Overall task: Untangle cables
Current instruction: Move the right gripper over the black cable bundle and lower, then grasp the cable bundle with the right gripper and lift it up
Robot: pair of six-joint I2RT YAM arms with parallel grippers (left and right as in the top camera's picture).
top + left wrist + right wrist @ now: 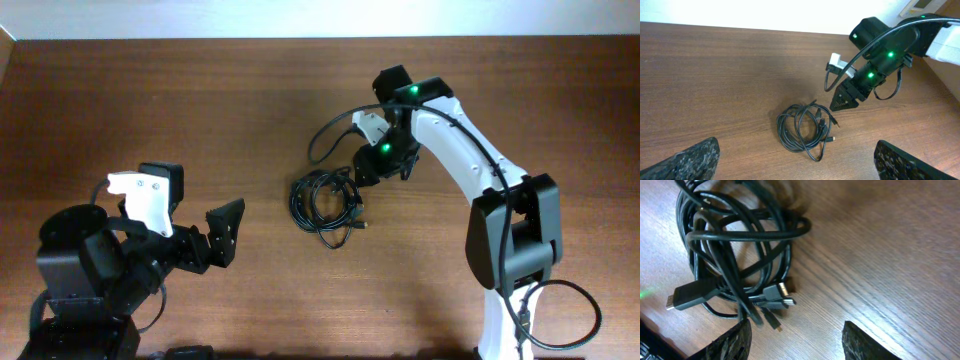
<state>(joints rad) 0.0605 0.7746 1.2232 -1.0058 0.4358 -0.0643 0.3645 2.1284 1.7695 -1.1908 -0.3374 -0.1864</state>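
The cables (325, 205) are thin black cords coiled in a tangled bundle on the wooden table, with small plug ends at the lower right. They also show in the left wrist view (802, 130) and close up in the right wrist view (735, 255). My right gripper (372, 172) hovers just right of and above the bundle; its fingers (795, 342) are open and empty, with the plugs just ahead of the left finger. My left gripper (222, 238) is open and empty, well left of the bundle; its fingers (797, 160) frame the bundle from a distance.
The brown wooden table (200, 110) runs to a pale wall at the far edge. The right arm's own thicker black wire (335, 125) loops above the bundle. The left arm's base (80, 280) sits at the front left.
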